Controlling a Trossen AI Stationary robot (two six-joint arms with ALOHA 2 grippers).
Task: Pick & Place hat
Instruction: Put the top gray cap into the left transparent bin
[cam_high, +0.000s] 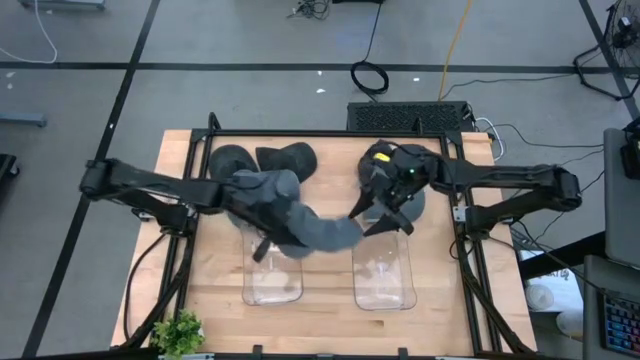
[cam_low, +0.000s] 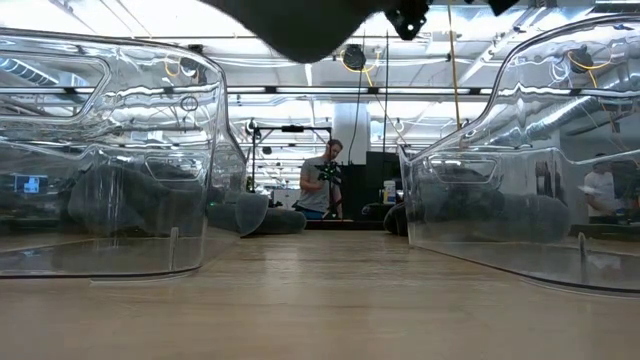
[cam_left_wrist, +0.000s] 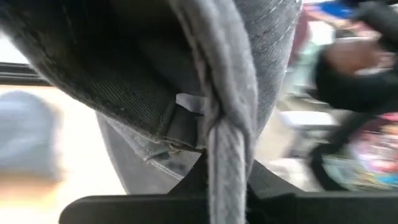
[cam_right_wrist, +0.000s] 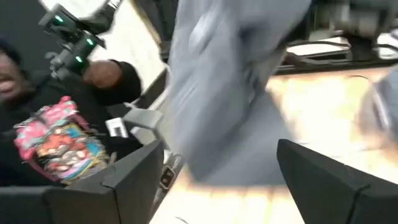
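A grey hat (cam_high: 300, 220) hangs in the air over the middle of the table, above the gap between two clear bins. Its dark underside (cam_low: 300, 25) shows at the top of the low view. My left gripper (cam_left_wrist: 217, 190) is shut on it and is mostly in plain sight in the high view. My right gripper (cam_high: 375, 218) is open at the hat's right end. In its wrist view the blurred hat (cam_right_wrist: 230, 93) lies ahead, between its two fingers. My left gripper pinches a bunched fold of the hat's rim (cam_left_wrist: 217, 146), next to the dark inner band, between its two fingers. The fingers come nearly level from the table's left. The hat is lifted clear of the table and bins and spreads out beyond the fingers. My right gripper may brush the hat's right end with one finger (cam_right_wrist: 134, 177); I cannot tell.
Two clear plastic bins (cam_high: 272, 278) (cam_high: 385, 272) stand side by side at the near middle. Two dark hats (cam_high: 232, 160) (cam_high: 290, 158) lie at the back left, and another (cam_high: 410, 200) lies under my right arm. A small green plant (cam_high: 178, 335) sits at the near left corner.
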